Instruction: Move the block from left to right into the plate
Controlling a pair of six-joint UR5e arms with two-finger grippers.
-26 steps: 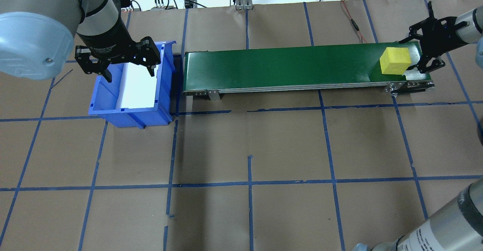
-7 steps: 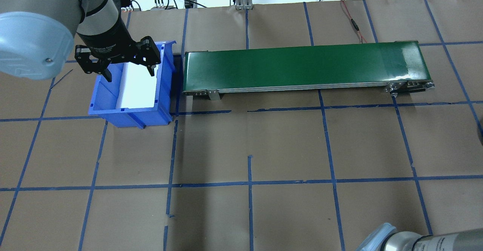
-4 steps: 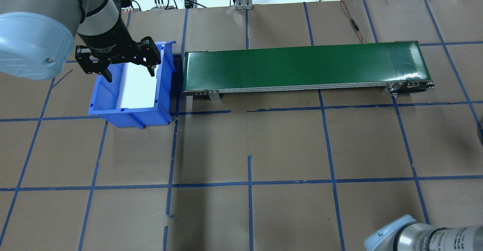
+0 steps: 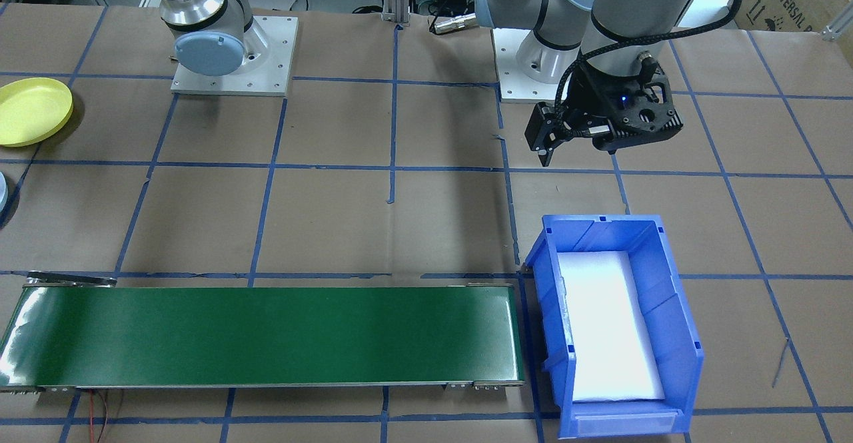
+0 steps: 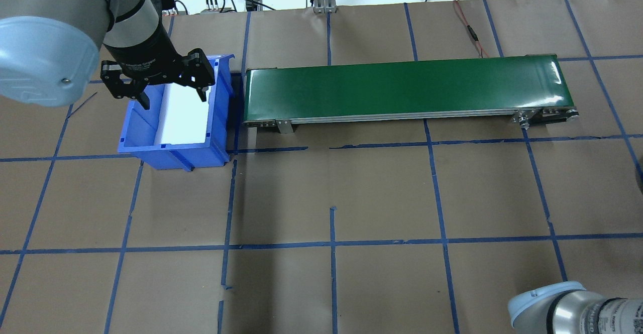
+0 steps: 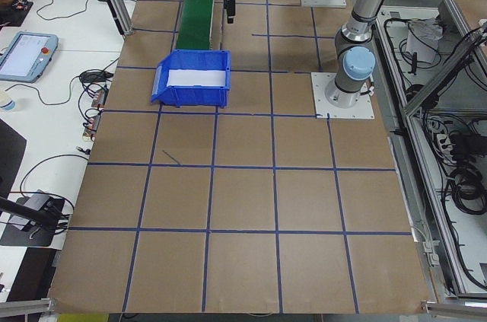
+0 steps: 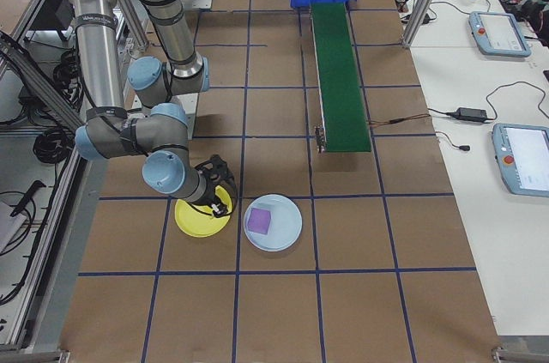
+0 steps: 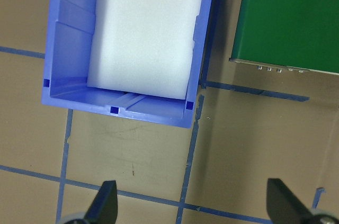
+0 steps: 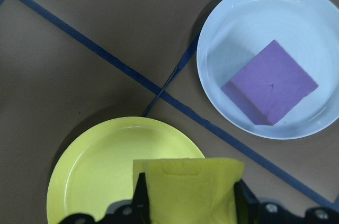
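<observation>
Yellow foam fills the bottom of my right wrist view: the soft yellow foam block (image 9: 188, 189) sits clamped between the fingers of my right gripper (image 9: 188, 203), the dark jaws pressed against its two sides. Just beyond and below it lies the round, shallow bright-yellow plate (image 9: 92, 173) with the raised rim, so I judge the carry to be nearly done and the step in hand to be the placing. Beside that plate, close but apart from it, is a round pale-blue plate (image 9: 233, 28) with a purple foam block (image 9: 270, 83) lying in it; that one is not my target. From the table's right end my right gripper (image 7: 213, 193) hangs over the yellow plate (image 7: 193, 221), though I cannot tell from there whether the block touches the dish. The next move, as I see it, calls for lowering until the block rests inside the rim, centred enough not to tip onto the edge, then parting the jaws and lifting straight up. My left gripper (image 5: 159, 84) holds nothing: its jaws stand wide apart above the blue plastic bin (image 5: 131, 128) with the white foam liner (image 5: 185, 115), which sits at the left end of the long green conveyor belt (image 5: 402, 90), whose surface carries nothing at present.
</observation>
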